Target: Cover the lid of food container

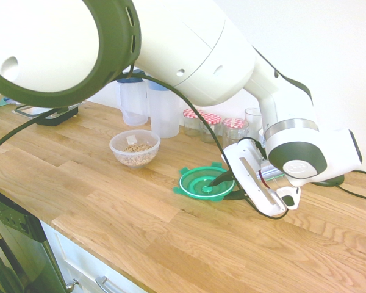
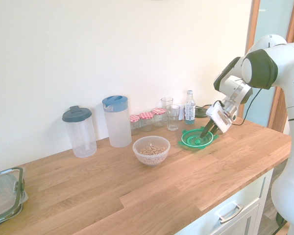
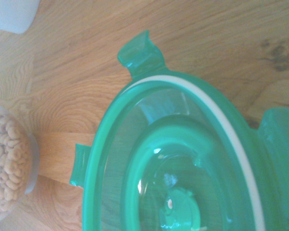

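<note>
- One small round clear plastic bowl of beige cereal sits uncovered, open side up, ready for covering
- round green plastic lid with white ring lies flat on the wood counter, right of it
- black two-finger claw, fingers apart at the lid, probably lining up a grip

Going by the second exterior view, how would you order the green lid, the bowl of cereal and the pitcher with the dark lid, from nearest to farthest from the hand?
1. Green lid, right at the hand.
2. Bowl of cereal, left of the lid in that picture.
3. Pitcher with the dark lid, farther left, behind the bowl.
</note>
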### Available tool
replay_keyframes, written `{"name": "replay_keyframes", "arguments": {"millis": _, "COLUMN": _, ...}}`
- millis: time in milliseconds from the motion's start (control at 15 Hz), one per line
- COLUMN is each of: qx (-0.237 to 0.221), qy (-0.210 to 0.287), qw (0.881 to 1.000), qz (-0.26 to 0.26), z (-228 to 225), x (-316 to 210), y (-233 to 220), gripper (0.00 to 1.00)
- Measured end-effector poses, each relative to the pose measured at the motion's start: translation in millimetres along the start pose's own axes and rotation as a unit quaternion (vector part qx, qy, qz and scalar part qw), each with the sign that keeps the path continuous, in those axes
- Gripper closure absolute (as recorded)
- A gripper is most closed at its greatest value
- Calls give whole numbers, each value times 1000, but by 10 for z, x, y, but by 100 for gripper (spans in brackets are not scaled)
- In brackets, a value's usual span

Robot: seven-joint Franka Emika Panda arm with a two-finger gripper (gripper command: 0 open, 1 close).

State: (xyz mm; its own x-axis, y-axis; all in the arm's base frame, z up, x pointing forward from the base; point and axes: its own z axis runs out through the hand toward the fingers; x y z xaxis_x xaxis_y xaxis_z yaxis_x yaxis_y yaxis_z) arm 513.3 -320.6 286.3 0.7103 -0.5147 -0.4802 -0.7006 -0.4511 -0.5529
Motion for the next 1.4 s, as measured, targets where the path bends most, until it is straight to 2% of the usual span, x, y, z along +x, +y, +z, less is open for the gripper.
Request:
{"name": "replay_keyframes", "arguments": {"millis": 533, "qx": -7, "qy": -6, "qw": 1000, "qz": 7, "z": 31, "x": -11, "y": 36, "gripper": 100}}
{"name": "replay_keyframes", "arguments": {"millis": 733, "qx": -54, "qy": 10, "qw": 998, "qz": 9, "z": -200, "x": -121, "y": -118, "gripper": 100}}
{"name": "replay_keyframes", "arguments": {"millis": 867, "qx": -104, "qy": 46, "qw": 993, "qz": 4, "z": -548, "x": -417, "y": -447, "gripper": 100}}
{"name": "replay_keyframes", "arguments": {"millis": 1000, "qx": -155, "qy": 91, "qw": 984, "qz": 5, "z": -896, "x": -804, "y": -789, "gripper": 100}}
{"name": "replay_keyframes", "arguments": {"millis": 1133, "qx": -206, "qy": 138, "qw": 969, "qz": 3, "z": -1106, "x": -1098, "y": -1056, "gripper": 100}}
{"name": "replay_keyframes", "arguments": {"millis": 1267, "qx": -267, "qy": 172, "qw": 948, "qz": -2, "z": -1116, "x": -1328, "y": -1319, "gripper": 100}}
{"name": "replay_keyframes", "arguments": {"millis": 1400, "qx": -336, "qy": 193, "qw": 922, "qz": -13, "z": -954, "x": -1654, "y": -1558, "gripper": 100}}
